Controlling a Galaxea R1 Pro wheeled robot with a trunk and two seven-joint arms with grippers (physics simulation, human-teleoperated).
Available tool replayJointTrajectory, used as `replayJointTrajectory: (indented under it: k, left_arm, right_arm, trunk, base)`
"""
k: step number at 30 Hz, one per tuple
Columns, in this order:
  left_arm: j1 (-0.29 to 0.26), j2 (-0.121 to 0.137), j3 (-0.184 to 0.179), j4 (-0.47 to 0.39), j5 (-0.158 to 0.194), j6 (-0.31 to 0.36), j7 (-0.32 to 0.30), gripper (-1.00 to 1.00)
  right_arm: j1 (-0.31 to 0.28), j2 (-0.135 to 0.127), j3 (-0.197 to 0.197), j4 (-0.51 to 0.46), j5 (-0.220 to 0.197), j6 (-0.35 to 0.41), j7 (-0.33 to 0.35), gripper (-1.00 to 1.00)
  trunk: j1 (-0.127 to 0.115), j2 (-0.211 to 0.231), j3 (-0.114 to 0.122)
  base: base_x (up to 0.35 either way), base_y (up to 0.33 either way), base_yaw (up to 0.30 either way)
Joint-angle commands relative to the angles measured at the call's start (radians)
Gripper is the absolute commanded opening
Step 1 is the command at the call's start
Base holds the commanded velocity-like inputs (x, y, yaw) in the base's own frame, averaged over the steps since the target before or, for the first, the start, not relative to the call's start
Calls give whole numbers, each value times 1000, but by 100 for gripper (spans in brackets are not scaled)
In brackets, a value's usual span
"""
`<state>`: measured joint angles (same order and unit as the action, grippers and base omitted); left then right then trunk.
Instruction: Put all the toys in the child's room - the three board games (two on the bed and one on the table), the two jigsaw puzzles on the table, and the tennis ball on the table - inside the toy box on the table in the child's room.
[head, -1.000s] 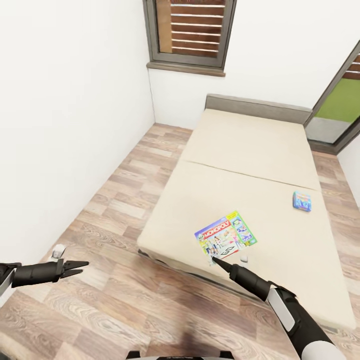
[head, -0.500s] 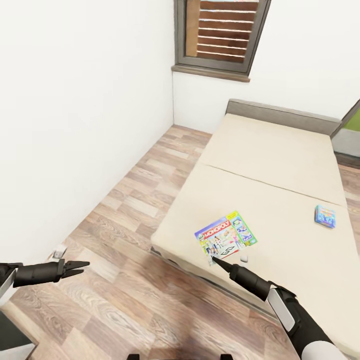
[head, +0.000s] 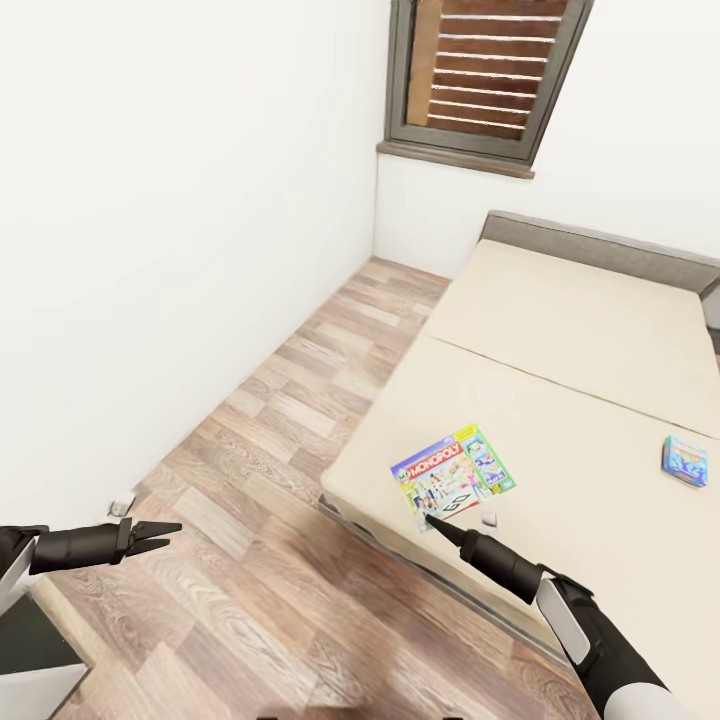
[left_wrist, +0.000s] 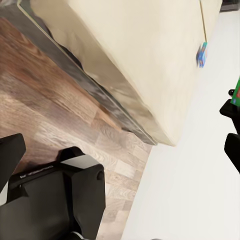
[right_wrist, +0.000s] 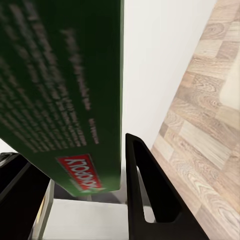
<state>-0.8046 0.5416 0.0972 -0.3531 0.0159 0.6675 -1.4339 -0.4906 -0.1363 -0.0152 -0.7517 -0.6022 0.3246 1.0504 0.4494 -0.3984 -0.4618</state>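
- The right gripper (head: 432, 520) grips a board game (head: 455, 476) lettered "MONOPOLY", above the bed (head: 560, 400) edge.
- A small blue game box (head: 685, 460) lies farther along the bed.
- The left gripper (head: 168, 529) hangs open, empty, over the wood floor (head: 250, 560) beside the bed.

Bed (head: 560, 400) sits right of the floor (head: 260, 470), headboard against the far wall under the window (head: 485, 75). Monopoly box (head: 455, 475) is over its near corner, held up off the mattress; smaller game box (head: 684, 460) lies well off right.
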Motion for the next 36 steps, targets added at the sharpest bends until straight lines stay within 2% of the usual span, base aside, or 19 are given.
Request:
replayJointTrajectory:
  k: [1,36]
  left_arm:
    - [-1,0,1,0,-1,10,-3,100]
    - [-1,-8,0,0,-1,9,-5,100]
  right_arm:
    - [0,0,0,2,-7,8,2,-100]
    - [0,0,-27,23,-7,1,3,-100]
  trunk:
    - [1,-2,0]
    - [1,-2,52]
  base:
    - [0,0,167]
    - [0,0,162]
